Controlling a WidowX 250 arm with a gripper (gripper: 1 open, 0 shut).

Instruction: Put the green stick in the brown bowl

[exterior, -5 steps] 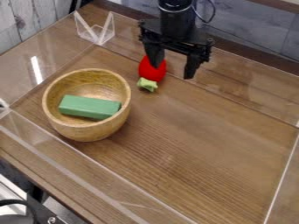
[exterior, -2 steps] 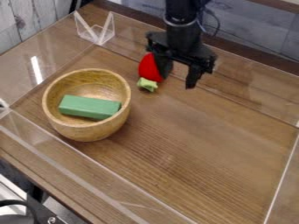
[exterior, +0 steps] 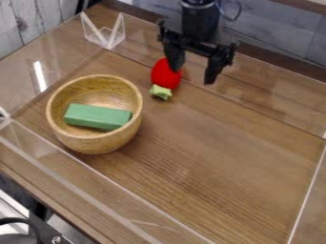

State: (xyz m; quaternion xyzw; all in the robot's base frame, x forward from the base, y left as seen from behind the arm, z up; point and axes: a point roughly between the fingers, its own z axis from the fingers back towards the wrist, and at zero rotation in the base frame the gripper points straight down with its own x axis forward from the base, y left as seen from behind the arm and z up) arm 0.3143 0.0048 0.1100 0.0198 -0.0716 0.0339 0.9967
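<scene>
The green stick [exterior: 98,117] is a flat green block lying inside the brown bowl [exterior: 74,136], a round light-brown wooden bowl at the left of the table. My gripper [exterior: 195,65] hangs open at the back centre, well to the right of the bowl and above the table. Nothing is between its dark fingers [exterior: 215,67]. It stands just right of a red strawberry toy [exterior: 165,76].
The red strawberry toy with a green stem end lies on the wooden table [exterior: 230,162] between bowl and gripper. Clear acrylic walls [exterior: 102,30] fence the table on all sides, with a clear bracket at the back left.
The gripper drifted slightly right and down, then rose again toward the back, staying open. The green stick and bowl have not moved.
</scene>
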